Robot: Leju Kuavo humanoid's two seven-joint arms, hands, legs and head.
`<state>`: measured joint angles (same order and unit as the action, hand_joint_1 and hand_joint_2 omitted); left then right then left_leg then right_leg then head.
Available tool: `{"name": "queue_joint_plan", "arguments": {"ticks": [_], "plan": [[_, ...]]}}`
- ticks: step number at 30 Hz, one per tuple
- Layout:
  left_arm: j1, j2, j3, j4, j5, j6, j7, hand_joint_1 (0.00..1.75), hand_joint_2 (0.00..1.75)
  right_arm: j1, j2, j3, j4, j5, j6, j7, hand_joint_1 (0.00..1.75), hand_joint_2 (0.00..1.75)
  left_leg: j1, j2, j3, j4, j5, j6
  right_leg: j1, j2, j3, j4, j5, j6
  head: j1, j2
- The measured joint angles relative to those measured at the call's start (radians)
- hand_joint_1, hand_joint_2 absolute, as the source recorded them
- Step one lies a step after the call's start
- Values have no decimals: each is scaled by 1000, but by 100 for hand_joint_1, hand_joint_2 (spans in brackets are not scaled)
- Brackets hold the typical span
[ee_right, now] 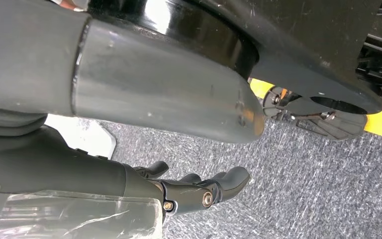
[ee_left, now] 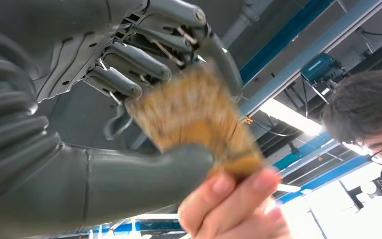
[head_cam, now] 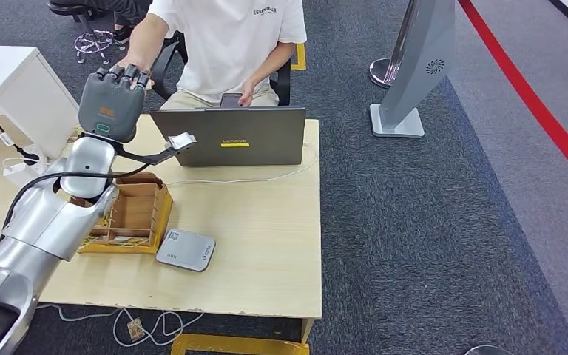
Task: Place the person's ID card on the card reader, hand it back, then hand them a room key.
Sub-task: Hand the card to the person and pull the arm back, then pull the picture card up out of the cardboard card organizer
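Wooden tray (head_cam: 137, 214) beside reader (head_cam: 186, 250), laptop (head_cam: 229, 137) behind.

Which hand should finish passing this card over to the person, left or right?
Left. The left hand already holds the card out to the person, whose hand pinches its far end. The right hand hangs low over the carpet, holding nothing.

The left arm (head_cam: 52, 214) reaches far and up, its hand (head_cam: 112, 100) raised, thumb and fingers (ee_left: 129, 62) pinching a card (ee_left: 199, 119). The right hand (ee_right: 199, 191) hangs low, fingers loosely curled.
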<state>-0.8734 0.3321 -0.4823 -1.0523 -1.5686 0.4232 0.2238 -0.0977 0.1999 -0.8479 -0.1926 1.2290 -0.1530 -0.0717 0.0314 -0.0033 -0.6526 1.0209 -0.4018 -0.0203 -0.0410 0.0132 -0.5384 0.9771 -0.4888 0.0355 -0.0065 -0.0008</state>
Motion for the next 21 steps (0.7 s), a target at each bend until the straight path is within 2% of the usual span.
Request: {"name": "queue_joint_plan", "arguments": {"ticks": [4, 10, 18, 21], "plan": [[8, -22, 0, 6, 1, 12, -21, 0, 175, 0, 0, 0, 0, -7, -7, 0, 0, 0, 0, 0, 0, 0, 0, 0, 0, 0, 0, 0, 0, 0, 0, 0], [96, -60, 20, -80, 2, 26, -89, 0, 175, 3, 0, 0, 0, -16, -12, -4, 0, 0, 0, 0, 0, 0, 0, 0, 0, 0, 0, 0, 0, 0, 0, 0], [145, -77, 49, -157, 7, 24, -116, 0, 175, 6, 0, -1, 0, -22, -19, -7, 0, 0, 0, 0, 0, 0, 0, 0, 0, -1, 0, 0, 0, 0, 0, 0], [195, -83, 62, -239, 22, 13, -149, 0, 175, 10, 0, -5, 0, -38, -31, -14, 0, 0, 0, 0, -1, 0, 0, 0, 0, 0, 1, 0, 0, 0, 0, 0]]}}
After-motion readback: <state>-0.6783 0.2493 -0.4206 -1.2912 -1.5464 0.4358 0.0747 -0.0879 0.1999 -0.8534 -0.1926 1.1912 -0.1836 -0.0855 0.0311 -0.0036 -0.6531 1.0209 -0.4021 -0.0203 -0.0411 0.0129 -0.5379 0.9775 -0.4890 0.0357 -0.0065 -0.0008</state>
